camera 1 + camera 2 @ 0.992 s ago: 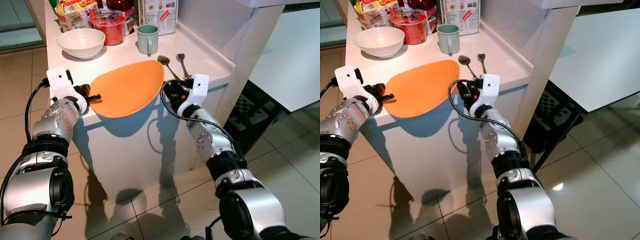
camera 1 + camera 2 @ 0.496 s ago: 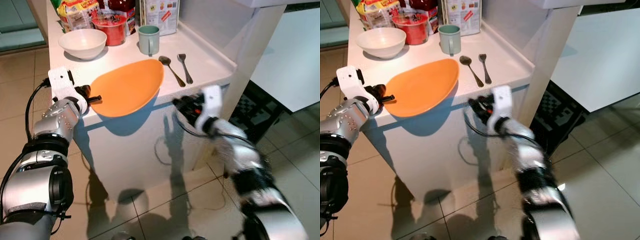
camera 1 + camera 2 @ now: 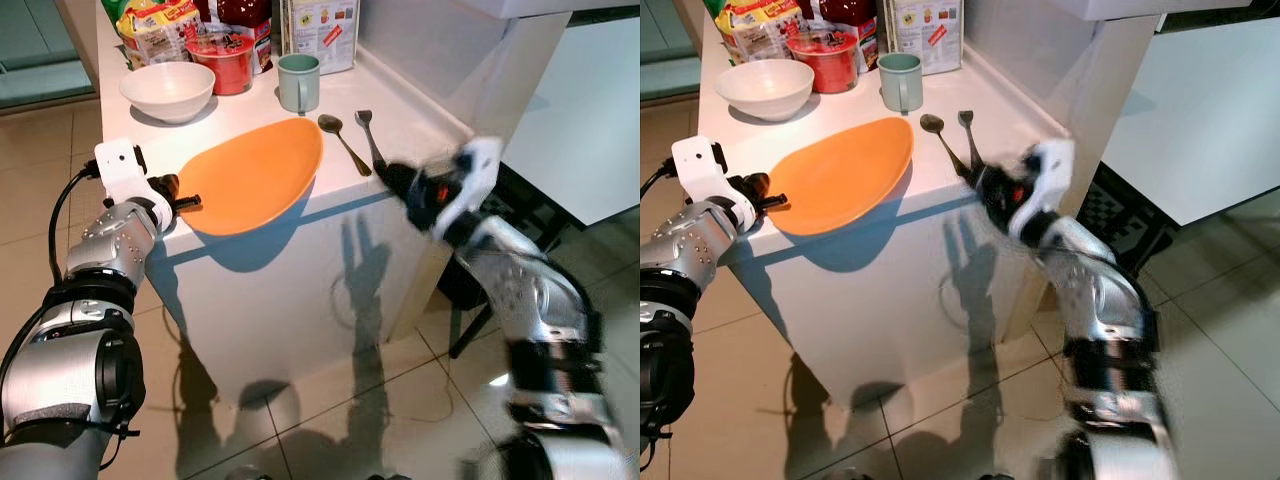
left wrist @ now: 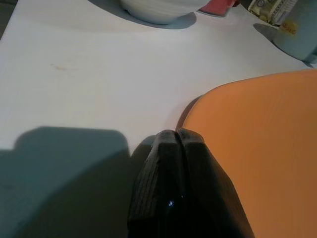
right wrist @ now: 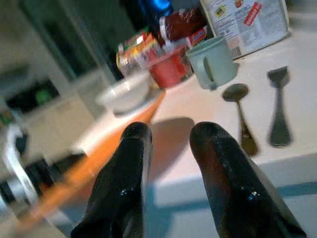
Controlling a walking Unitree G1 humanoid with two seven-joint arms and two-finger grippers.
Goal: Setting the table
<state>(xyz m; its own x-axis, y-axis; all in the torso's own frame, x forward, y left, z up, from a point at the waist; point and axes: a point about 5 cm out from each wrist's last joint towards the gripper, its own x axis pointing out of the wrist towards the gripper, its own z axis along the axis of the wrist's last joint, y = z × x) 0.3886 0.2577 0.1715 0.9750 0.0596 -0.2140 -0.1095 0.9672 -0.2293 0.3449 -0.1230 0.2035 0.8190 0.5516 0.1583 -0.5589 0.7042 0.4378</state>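
An orange plate (image 3: 255, 175) hangs tilted over the white counter's (image 3: 410, 120) front edge. My left gripper (image 3: 185, 203) is shut on its left rim; in the left wrist view the pressed fingertips (image 4: 168, 141) meet the plate (image 4: 257, 148) at its edge. My right gripper (image 3: 395, 178) is blurred at the counter's front right corner, open and holding nothing, just short of the spoon (image 3: 343, 143) and fork (image 3: 368, 135). In the right wrist view its two fingers (image 5: 131, 144) stand apart, with the spoon (image 5: 240, 116) and fork (image 5: 278, 114) ahead.
Behind the plate stand a green mug (image 3: 298, 80), a white bowl (image 3: 167, 90) and a red tub (image 3: 227, 60), with snack bags and a box along the back. A white pillar (image 3: 510, 90) rises right of the counter. Tiled floor (image 3: 330, 410) lies below.
My right gripper left the plate's right rim, dropped below the counter edge, then swung right and up to the corner by the cutlery. The left gripper still holds the plate.
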